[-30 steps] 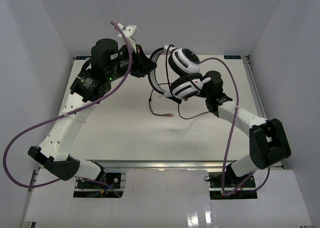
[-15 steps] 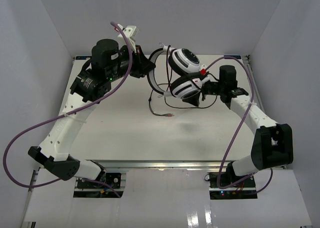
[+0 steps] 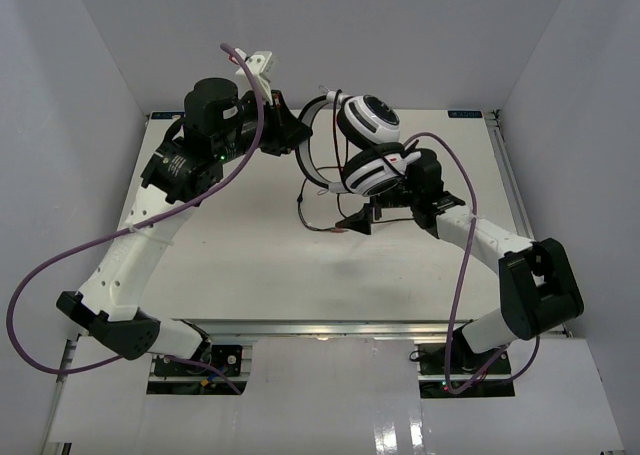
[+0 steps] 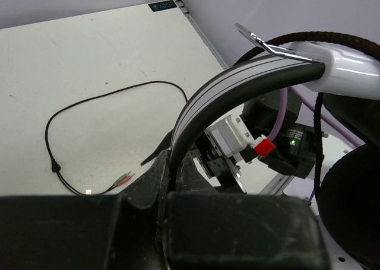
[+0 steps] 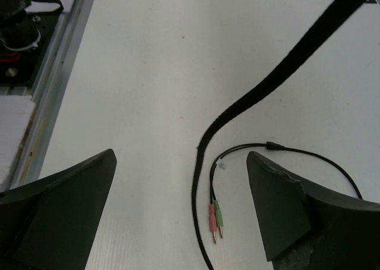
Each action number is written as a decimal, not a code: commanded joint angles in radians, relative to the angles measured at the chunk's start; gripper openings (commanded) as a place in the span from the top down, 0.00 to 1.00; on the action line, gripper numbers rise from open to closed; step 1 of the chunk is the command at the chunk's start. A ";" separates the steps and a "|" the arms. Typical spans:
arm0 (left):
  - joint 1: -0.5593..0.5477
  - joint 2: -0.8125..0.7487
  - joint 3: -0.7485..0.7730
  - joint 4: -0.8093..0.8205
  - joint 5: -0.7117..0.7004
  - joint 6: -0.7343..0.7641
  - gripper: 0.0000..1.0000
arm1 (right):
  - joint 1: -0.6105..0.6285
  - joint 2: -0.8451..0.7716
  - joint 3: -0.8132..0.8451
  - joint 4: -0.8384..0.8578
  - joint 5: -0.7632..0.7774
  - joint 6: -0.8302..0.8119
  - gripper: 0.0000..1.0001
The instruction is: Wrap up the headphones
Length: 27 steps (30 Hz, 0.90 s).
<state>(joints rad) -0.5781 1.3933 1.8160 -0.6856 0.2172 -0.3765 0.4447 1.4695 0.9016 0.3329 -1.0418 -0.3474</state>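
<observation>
above the table point(image 3: 230, 255), left fingers point(image 4: 153, 184) tight on the headphones' point(image 3: 372, 125) headband point(image 4: 237, 83), right fingers point(image 5: 285, 205) apart over the cut-off cable point(image 5: 270, 144)

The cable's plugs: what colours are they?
The plugs are one pink, one green; the right wrist view shows them best.
</observation>
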 commanded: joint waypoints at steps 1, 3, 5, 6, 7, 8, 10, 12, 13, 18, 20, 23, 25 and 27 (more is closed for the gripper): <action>0.000 -0.028 0.048 0.082 -0.076 -0.093 1.00 | 0.070 0.002 -0.103 0.183 -0.140 0.099 0.23; 0.000 -0.036 0.045 0.092 -0.136 -0.127 1.00 | 0.079 -0.014 -0.170 0.188 -0.145 0.088 0.38; 0.000 -0.051 0.022 0.114 -0.208 -0.152 1.00 | 0.078 -0.041 -0.217 0.186 -0.158 0.076 0.48; 0.001 -0.060 0.007 0.134 -0.235 -0.165 1.00 | 0.078 -0.047 -0.226 0.177 -0.167 0.070 0.54; 0.002 -0.062 0.000 0.153 -0.241 -0.173 1.00 | 0.083 -0.063 -0.236 0.155 -0.173 0.059 0.58; 0.003 -0.063 -0.004 0.168 -0.245 -0.180 1.00 | 0.087 -0.076 -0.244 0.135 -0.185 0.049 0.61; 0.005 -0.057 0.000 0.179 -0.247 -0.193 1.00 | 0.097 -0.089 -0.246 0.094 -0.245 0.035 0.68; 0.010 -0.041 0.020 0.181 -0.263 -0.198 1.00 | 0.120 -0.106 -0.234 -0.031 -0.298 -0.034 0.68; 0.014 -0.039 0.034 0.181 -0.271 -0.197 1.00 | 0.131 -0.114 -0.220 -0.134 -0.306 -0.109 0.68; 0.059 0.018 0.086 0.153 -0.334 -0.157 1.00 | 0.198 -0.208 -0.156 -0.679 -0.231 -0.539 0.70; 0.081 0.041 0.082 0.142 -0.359 -0.139 1.00 | 0.198 -0.291 -0.168 -0.685 -0.189 -0.521 0.82; 0.110 0.038 0.021 0.142 -0.372 -0.101 1.00 | 0.197 -0.353 -0.137 -0.720 -0.133 -0.493 0.92; 0.139 0.029 -0.016 0.143 -0.372 -0.085 1.00 | 0.197 -0.370 -0.085 -0.774 -0.092 -0.498 0.92; 0.164 0.022 -0.047 0.142 -0.381 -0.054 1.00 | 0.197 -0.379 -0.030 -0.815 -0.035 -0.502 0.92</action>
<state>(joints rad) -0.4604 1.4502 1.8066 -0.6028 -0.1296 -0.4636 0.6426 1.1175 0.7520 -0.3398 -1.1812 -0.7998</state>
